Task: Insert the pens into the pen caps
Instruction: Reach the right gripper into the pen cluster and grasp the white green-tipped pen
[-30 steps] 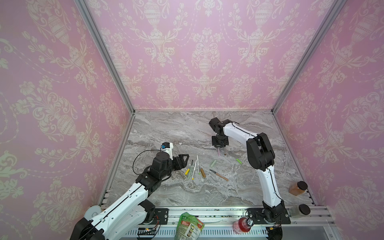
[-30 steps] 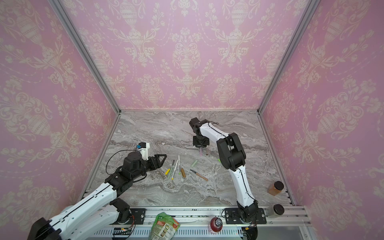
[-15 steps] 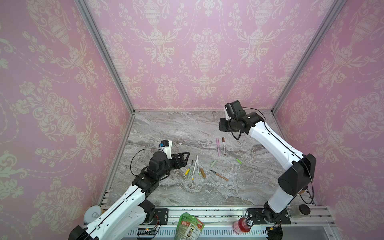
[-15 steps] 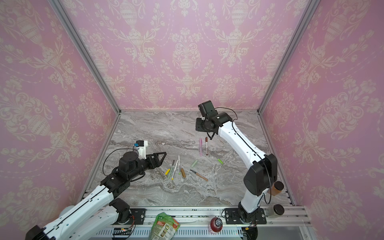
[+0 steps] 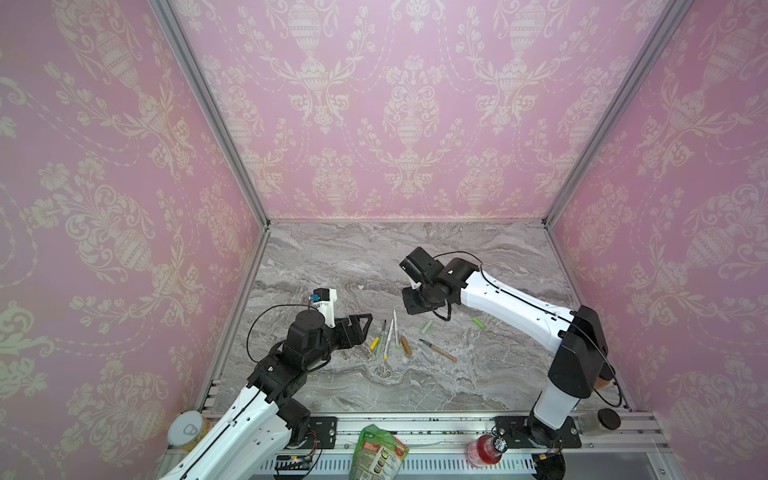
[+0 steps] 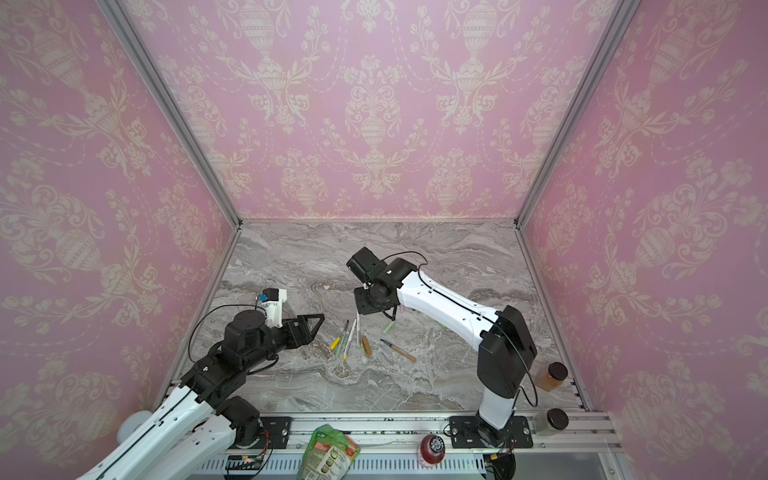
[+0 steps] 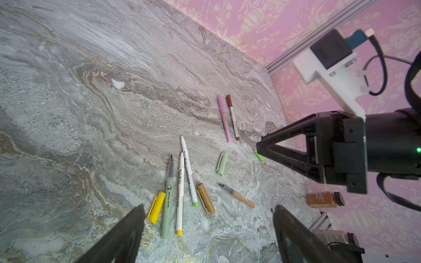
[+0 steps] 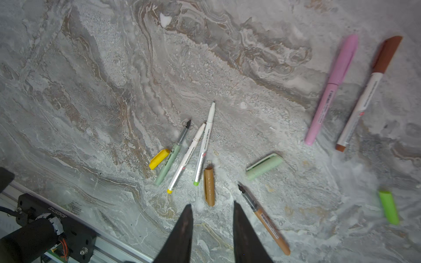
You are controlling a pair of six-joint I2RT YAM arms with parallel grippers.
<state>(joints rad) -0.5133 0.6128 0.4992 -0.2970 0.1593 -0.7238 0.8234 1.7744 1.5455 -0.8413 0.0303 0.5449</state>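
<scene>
Pens [image 7: 167, 198] likely light, stiff, roll-prone; pinch mid-barrel; caps [image 7: 222, 164] small, slick; left gripper [image 7: 208, 206] wide apart; right gripper [image 8: 211, 203] narrowly apart; both empty.

Your two top views hang high at the front, far off, looking down & back over the whole table [image 5: 415, 395]; they're near-identical. Your left wrist cam sits low & close, looking obliquely across the table toward the back-right corner. Your right wrist cam looks steeply down, even closer. All 4 views share the pens [image 7: 180, 195] mid-table.
</scene>
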